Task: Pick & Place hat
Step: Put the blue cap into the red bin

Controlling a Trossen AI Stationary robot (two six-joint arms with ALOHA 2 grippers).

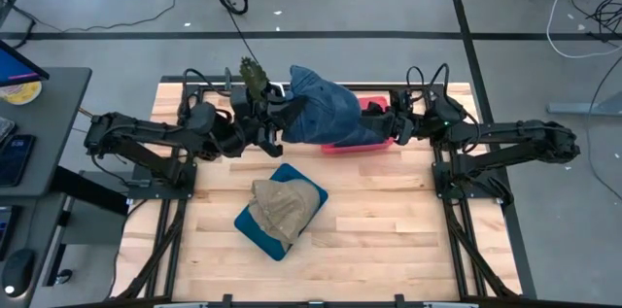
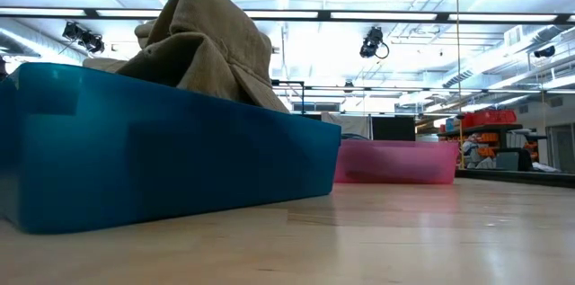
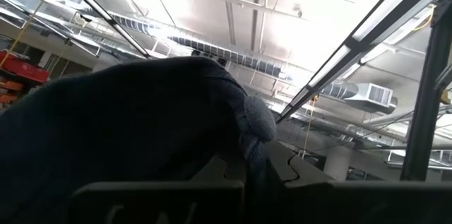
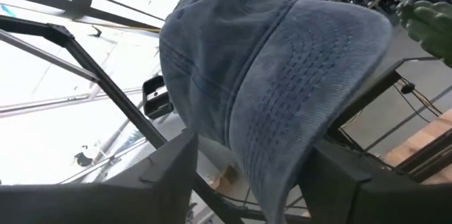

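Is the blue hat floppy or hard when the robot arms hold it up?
Probably floppy: the blue hat sags between the left gripper and right gripper over the pink bin. Its stitched brim looks a bit stiffer, curving rather than folding. It seems light, since held only at its edges.

Faded denim blue on the hat [image 1: 326, 114], with rows of small stitched dots on its brim. Khaki tan on the second hat [image 1: 285, 206]. Teal blue for the tray [image 1: 264, 230], translucent pink for the bin [image 1: 362, 146], pale wood for the table [image 1: 389, 221].
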